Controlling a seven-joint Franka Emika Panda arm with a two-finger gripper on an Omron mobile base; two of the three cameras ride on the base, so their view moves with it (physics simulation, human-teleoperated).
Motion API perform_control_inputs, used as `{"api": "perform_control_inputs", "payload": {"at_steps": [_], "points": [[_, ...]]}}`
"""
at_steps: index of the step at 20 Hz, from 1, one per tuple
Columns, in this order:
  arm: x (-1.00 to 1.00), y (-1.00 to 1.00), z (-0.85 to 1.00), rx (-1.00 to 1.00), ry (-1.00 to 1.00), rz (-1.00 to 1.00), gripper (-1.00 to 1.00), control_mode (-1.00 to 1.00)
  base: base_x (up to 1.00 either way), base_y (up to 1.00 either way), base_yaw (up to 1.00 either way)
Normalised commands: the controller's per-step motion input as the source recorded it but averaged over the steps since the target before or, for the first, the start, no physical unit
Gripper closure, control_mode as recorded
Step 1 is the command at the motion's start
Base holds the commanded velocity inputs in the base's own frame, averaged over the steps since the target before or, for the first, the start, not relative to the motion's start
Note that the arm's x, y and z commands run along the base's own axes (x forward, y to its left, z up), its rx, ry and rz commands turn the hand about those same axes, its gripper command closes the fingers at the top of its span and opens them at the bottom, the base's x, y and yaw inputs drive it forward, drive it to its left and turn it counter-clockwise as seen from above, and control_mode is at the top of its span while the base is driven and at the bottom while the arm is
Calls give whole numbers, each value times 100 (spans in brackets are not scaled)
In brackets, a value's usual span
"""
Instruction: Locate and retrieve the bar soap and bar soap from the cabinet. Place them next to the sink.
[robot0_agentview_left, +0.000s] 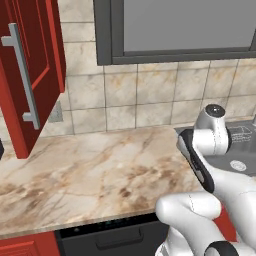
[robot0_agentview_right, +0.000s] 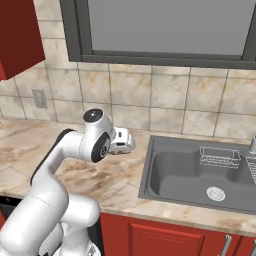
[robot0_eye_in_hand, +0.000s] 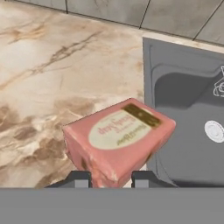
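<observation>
A boxy reddish-pink bar soap (robot0_eye_in_hand: 118, 140) with a pale oval label on its top face sits between my two dark fingertips, and my gripper (robot0_eye_in_hand: 107, 179) is shut on it. In the hand view the block hangs above the marble counter, over the left rim of the grey sink (robot0_eye_in_hand: 183, 87). From the right base view my white hand (robot0_agentview_right: 121, 141) hovers over the counter just left of the sink (robot0_agentview_right: 150, 170). The red cabinet door (robot0_agentview_left: 35, 65) with its long silver handle (robot0_agentview_left: 22, 75) stands open at the far left.
The marble counter (robot0_agentview_left: 100, 170) runs from the cabinet to the sink. A wire rack (robot0_agentview_right: 217, 157) and a drain (robot0_agentview_right: 216, 193) lie in the basin, and a silver tap (robot0_agentview_right: 252, 145) stands at the right edge. A wall outlet (robot0_agentview_right: 39, 98) and a window (robot0_agentview_right: 165, 30) are behind.
</observation>
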Motion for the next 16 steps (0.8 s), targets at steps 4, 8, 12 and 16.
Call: {"api": "perform_control_inputs", "payload": {"at_steps": [4,8,12,16], "points": [[55,0,-41,0,2,0,100,-100,0,0,0],[58,-8,-31,0,0,0,100,-100,0,0,0],[62,-16,-34,0,0,0,100,-100,0,0,0],[49,-23,-35,0,0,0,100,-100,0,0,0]]}}
